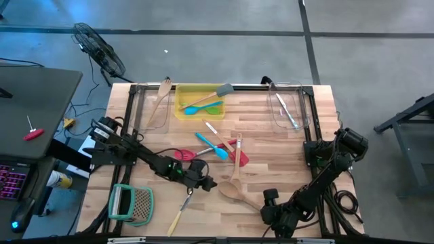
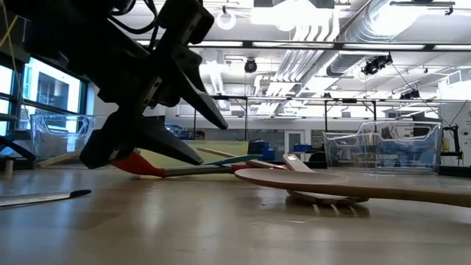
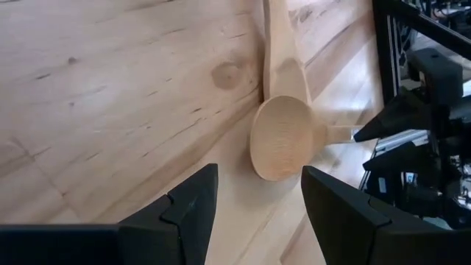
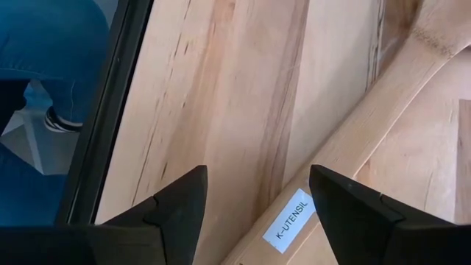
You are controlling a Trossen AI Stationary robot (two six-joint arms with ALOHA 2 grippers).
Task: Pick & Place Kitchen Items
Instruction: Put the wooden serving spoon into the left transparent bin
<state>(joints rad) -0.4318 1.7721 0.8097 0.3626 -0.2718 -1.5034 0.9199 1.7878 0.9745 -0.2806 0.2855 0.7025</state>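
- My left gripper (image 3: pixel 257 213) hangs spread and empty over the surface (image 1: pixel 285 156), the wooden spoon (image 3: pixel 283 136) bowl just ahead; coming down off-centre, I judge, would skid the spoon away.
- My right gripper (image 4: pixel 257 213), also spread, hovers at the near right over a labelled wooden handle (image 4: pixel 353 154).
- Both grippers sit near each other, so reaching together risks a collision.
- Red spatula (image 1: pixel 184 154) lies close behind my left gripper; a swing could knock it.
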